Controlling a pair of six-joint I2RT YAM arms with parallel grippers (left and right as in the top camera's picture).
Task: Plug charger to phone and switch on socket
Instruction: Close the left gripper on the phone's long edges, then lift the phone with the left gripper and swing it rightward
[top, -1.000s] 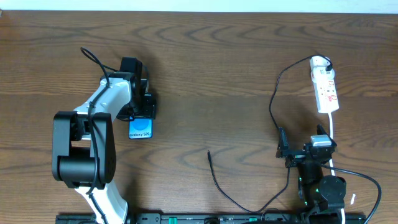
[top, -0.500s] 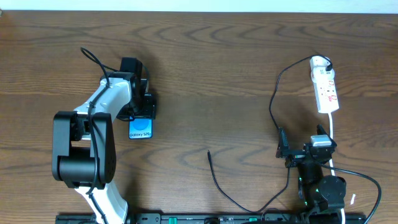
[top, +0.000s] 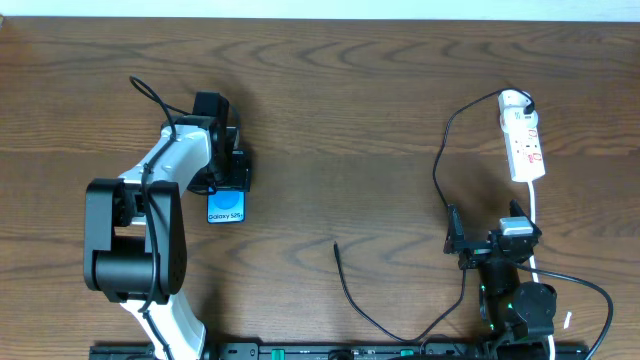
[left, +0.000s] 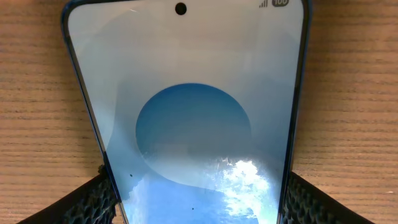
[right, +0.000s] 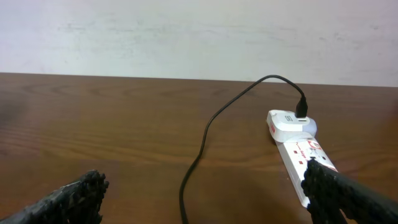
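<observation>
The phone (top: 225, 206) lies flat on the table with its blue screen up, and it fills the left wrist view (left: 186, 93). My left gripper (top: 229, 176) is around its middle, one finger against each long edge (left: 198, 200). The socket (top: 522, 140) lies at the far right with a white adapter at its far end. The charger (top: 441, 160) runs from that adapter in a loop to its loose plug tip (top: 336, 246) on the table mid-front. My right gripper (top: 487, 243) is open and empty, just in front of the socket (right: 297, 144), with the charger cable (right: 205, 134) between its fingers' line of sight (right: 202, 199).
The socket's thick white cord (top: 536, 215) runs toward the front past the right arm's base (top: 518, 305). The left arm (top: 140, 230) stands at the front left. A pale wall lies beyond the table's far edge (right: 186, 76).
</observation>
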